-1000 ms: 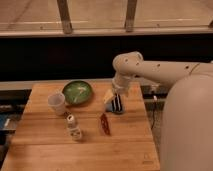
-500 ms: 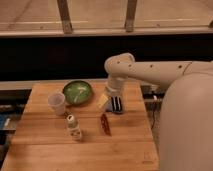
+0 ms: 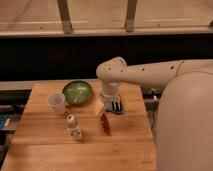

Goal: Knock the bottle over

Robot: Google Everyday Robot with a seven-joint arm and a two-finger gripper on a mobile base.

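Observation:
The small pale cream bottle (image 3: pixel 74 127) with a white cap stands upright on the wooden table (image 3: pixel 45 150), left of centre. My gripper (image 3: pixel 115 106) hangs from the white arm over the table's right middle, fingers pointing down. It is to the right of the bottle and a little further back, well apart from it. It holds nothing that I can see.
A translucent white cup (image 3: pixel 57 103) stands behind and left of the bottle. A green bowl (image 3: pixel 77 92) sits at the back. A dark red packet (image 3: pixel 105 124) lies between gripper and bottle. A blue item (image 3: pixel 119 108) lies under the gripper.
The arm and gripper have shifted slightly left, toward the middle of the table. The bottle, cup and bowl have not moved.

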